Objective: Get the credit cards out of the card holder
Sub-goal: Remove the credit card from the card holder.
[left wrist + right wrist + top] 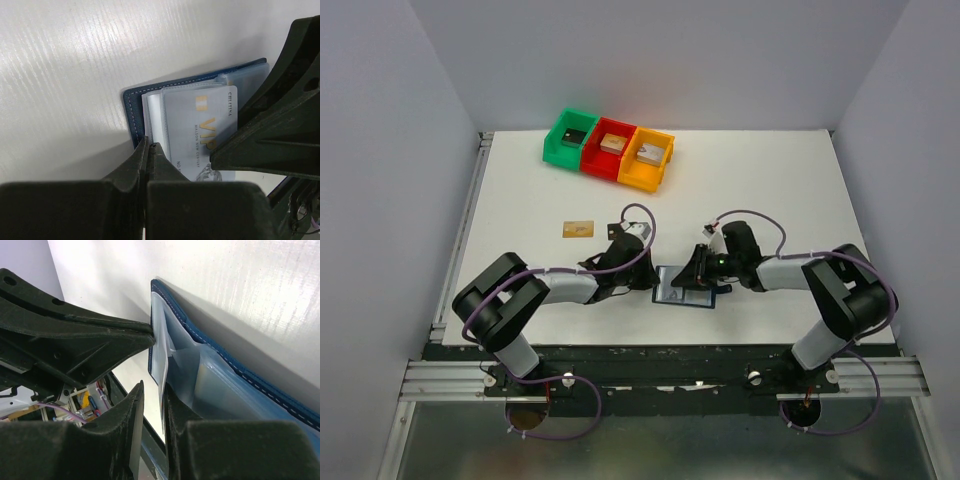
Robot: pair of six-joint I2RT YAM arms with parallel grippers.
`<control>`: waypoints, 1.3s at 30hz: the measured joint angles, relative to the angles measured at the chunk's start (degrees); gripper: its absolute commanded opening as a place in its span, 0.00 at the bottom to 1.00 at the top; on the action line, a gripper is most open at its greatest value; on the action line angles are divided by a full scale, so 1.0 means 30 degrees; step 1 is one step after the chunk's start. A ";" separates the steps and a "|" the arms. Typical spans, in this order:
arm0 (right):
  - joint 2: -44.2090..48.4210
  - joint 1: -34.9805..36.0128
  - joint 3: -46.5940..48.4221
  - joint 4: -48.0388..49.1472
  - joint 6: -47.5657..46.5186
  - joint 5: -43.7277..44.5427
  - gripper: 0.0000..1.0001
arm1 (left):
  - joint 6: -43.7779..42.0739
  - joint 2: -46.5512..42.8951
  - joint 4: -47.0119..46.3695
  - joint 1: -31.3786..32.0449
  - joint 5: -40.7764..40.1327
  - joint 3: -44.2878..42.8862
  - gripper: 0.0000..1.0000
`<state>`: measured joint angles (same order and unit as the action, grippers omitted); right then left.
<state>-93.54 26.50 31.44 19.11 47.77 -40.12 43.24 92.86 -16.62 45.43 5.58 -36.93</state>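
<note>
Two arms meet over the card holder [682,293], which lies open on the white table [770,200] close to its near edge, just short of the dark strip where the bases are bolted. The left gripper [149,146] reaches in from the left with its fingers pressed together at the rim of a clear pocket; whether they nip anything thin there cannot be told. The right gripper [162,395] comes from the opposite side and has the edge of a clear pocket sheet between part-open fingers.

The two fingertips stand very close together above the holder, leaving little room between them. A wide bare stretch of table lies beyond, toward the far and right edges, bounded by grey walls.

A pale grey card [205,135] sits in the pocket, bearing "VIP" in gold letters and a small gold chip mark; "CHLITINA" runs along one edge. A finer line is too small to read surely. A tan-gold card [577,229] lies loose on the table, beyond the left arm. Green [558,152], red [600,167] and orange [638,181] bins line the far edge.
</note>
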 measured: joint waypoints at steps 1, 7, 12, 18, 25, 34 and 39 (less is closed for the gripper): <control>0.0080 0.0000 0.0000 -0.0153 -0.0087 0.0044 0.28 | 0.0044 0.0000 0.0000 -0.0007 0.0000 0.0007 0.00; 0.0488 -0.0124 0.0007 -0.0991 -0.0503 0.0189 0.28 | 0.0262 0.0022 -0.0015 -0.0109 0.0022 0.0029 0.00; 0.1020 -0.0284 0.0007 -0.1545 -0.0736 0.0248 0.28 | 0.0459 0.0087 -0.0117 -0.0284 0.0255 0.0051 0.00; 0.1464 -0.0554 0.0000 -0.1996 -0.0933 0.0364 0.25 | 0.0612 0.0124 -0.0240 -0.0408 0.0488 0.0102 0.00; 0.1836 -0.0874 0.0000 -0.2361 -0.1093 0.0488 0.21 | 0.0721 0.0160 -0.0313 -0.0481 0.0590 0.0117 0.00; 0.1902 -0.1260 -0.0153 -0.2572 -0.1304 0.0554 0.16 | 0.0823 0.0160 -0.0648 -0.0488 0.0590 0.0321 0.00; 0.2011 -0.1515 -0.0415 -0.2703 -0.1421 0.0576 0.13 | 0.0860 0.0160 -0.0772 -0.0495 0.0597 0.0379 0.00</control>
<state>-87.50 21.96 30.20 11.00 43.51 -38.39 45.82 93.34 -18.94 43.94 7.38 -35.79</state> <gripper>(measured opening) 0.146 0.026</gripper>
